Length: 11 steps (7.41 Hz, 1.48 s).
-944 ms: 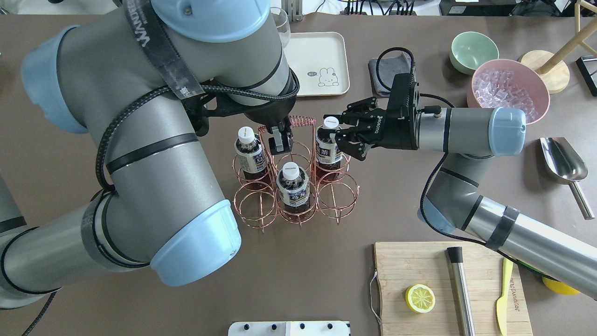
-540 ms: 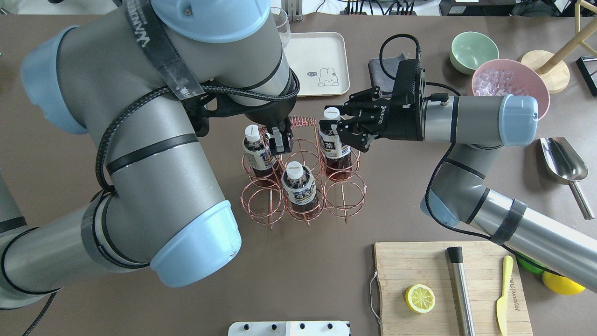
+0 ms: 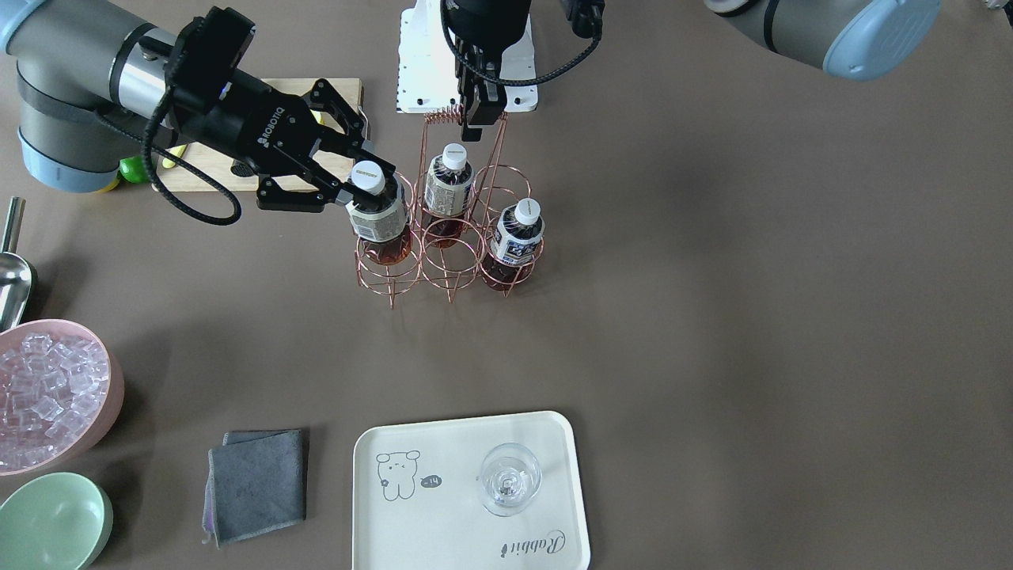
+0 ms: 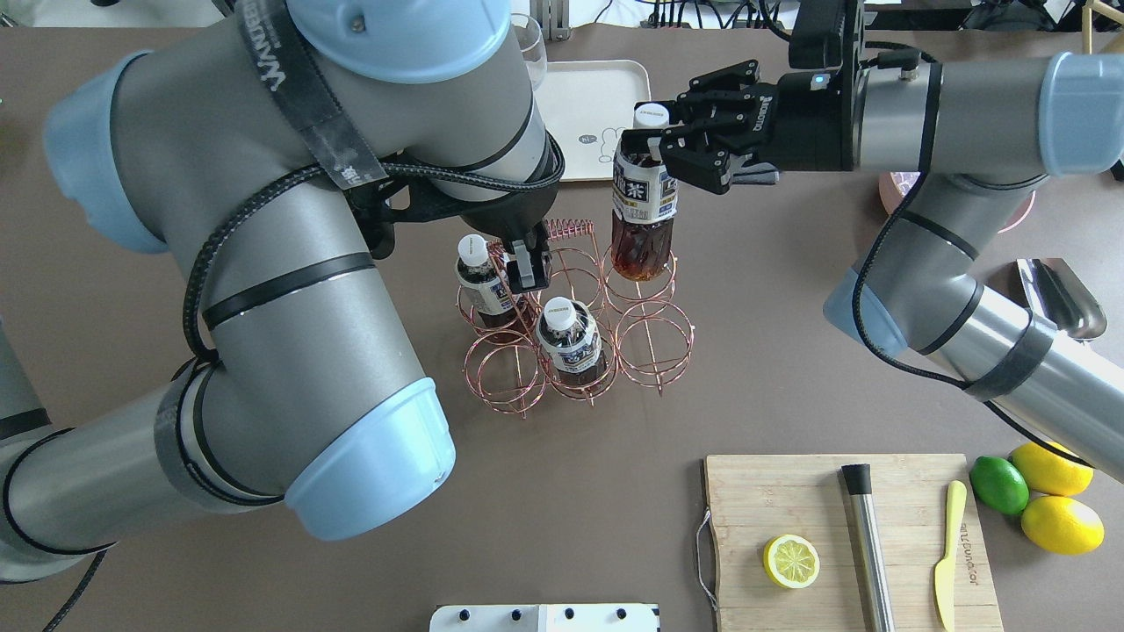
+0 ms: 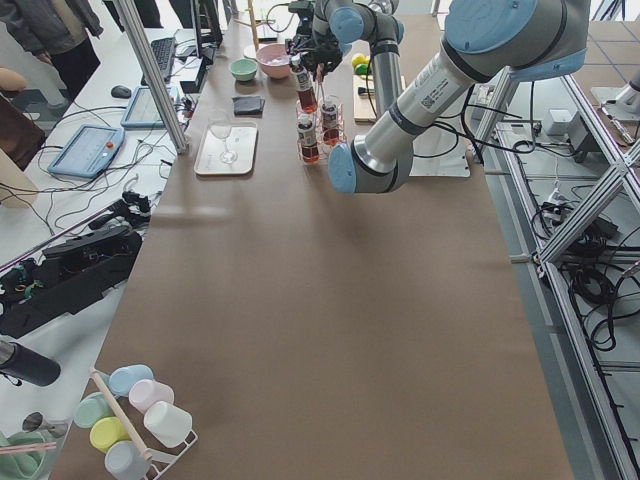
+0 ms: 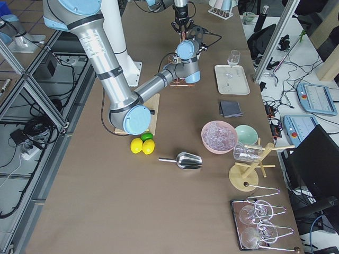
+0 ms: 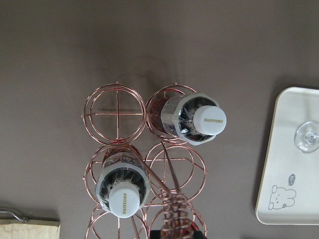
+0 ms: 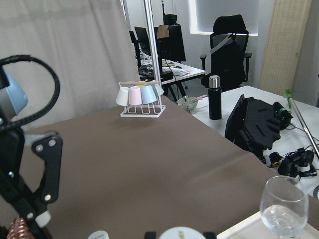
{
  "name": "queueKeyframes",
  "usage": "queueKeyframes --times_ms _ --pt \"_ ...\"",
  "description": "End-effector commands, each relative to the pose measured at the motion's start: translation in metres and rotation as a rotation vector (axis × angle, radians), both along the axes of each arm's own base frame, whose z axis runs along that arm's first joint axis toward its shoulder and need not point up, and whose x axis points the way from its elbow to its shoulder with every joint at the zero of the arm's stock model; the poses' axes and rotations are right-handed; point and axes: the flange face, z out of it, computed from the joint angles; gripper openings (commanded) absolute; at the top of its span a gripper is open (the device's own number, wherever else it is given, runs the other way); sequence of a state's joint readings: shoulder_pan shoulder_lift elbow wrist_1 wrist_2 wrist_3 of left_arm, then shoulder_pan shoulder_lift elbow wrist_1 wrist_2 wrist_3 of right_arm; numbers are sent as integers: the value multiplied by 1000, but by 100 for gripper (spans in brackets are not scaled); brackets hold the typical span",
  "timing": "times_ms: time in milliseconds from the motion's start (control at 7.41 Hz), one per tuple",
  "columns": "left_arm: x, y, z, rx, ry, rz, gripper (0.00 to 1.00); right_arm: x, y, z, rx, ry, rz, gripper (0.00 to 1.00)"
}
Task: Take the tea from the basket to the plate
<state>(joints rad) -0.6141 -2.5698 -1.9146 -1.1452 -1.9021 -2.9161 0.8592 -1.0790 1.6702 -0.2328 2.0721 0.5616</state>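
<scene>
- The black two-finger right gripper (image 4: 654, 145) is clenched on the neck of a small clear plastic bottle of tea (image 4: 644, 206), just under its white screw cap. Its fingers are only as far apart as that neck.
- The bottle of tea hangs roughly upright and sits higher than the two other bottles. Its dark reddish-brown base is over a corner ring of the rose-gold wire basket (image 4: 650, 349), in the row nearer the tray and on the robot's right. We cannot tell whether the base is clear of that ring's rim.
- The left gripper (image 4: 529, 263) points straight down with its fingers nearly together, pinching the basket's handle by its coiled wire (image 4: 566, 230).
- Two like bottles stand in the basket. One (image 4: 481, 281) is in the opposite corner ring of the same row, and the other (image 4: 569, 338) is in the middle ring of the row nearer the robot.
- The cream-white rectangular tray (image 3: 443, 522) with the bear drawing lies well apart from the basket and carries an upright clear stemmed glass (image 3: 510, 479).
- A pink round bowl (image 3: 112, 396) holds clear ice cubes, and a pale green bowl (image 3: 51, 522) sits just beside it.
</scene>
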Motion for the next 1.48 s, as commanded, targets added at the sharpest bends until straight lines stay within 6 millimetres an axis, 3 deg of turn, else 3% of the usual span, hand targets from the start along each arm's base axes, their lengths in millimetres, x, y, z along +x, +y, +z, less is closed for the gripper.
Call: queueKeyframes --times_ms 0,270,540,674,809,1079,1349 --pt "3 -1 0 -3 -4 0 0 64 -55 -22 -52 30 129 0" --pt "1 0 0 -2 -1 0 0 72 -113 -8 -77 70 260 0" --pt "-11 3 -4 1 4 -8 0 46 -170 14 -85 54 401 0" --pt "-5 -1 -10 -2 -1 -7 0 25 -186 27 -94 41 442 0" --pt "-12 3 -17 1 1 -7 0 3 -187 39 -105 31 469 0" --pt "-14 5 -17 -4 -9 -5 0 -49 -184 66 -121 11 488 0" --pt "-18 3 -11 -21 -47 -5 0 -93 -177 79 -138 2 503 0"
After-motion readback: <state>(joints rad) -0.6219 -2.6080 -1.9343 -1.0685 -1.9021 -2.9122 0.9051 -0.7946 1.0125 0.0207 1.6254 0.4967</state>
